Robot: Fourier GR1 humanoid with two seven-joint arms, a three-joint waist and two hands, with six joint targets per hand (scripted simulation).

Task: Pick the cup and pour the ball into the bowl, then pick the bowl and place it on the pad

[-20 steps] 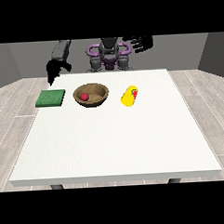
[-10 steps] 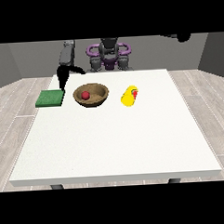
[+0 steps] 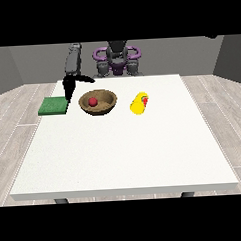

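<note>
A round brown wooden bowl sits in the upper middle of the large white table, with a small red ball inside it. Just right of it lies a yellow cup on its side. A flat green square pad lies at the upper left. The black hand at the view's left hangs between pad and bowl, fingers pointing down; whether they are spread cannot be told.

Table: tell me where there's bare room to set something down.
Bare: the table's whole near half, and the stretch right of the yellow cup. Crowded: the far row, green pad, wooden bowl, cup, with the hand at the view's left.
</note>
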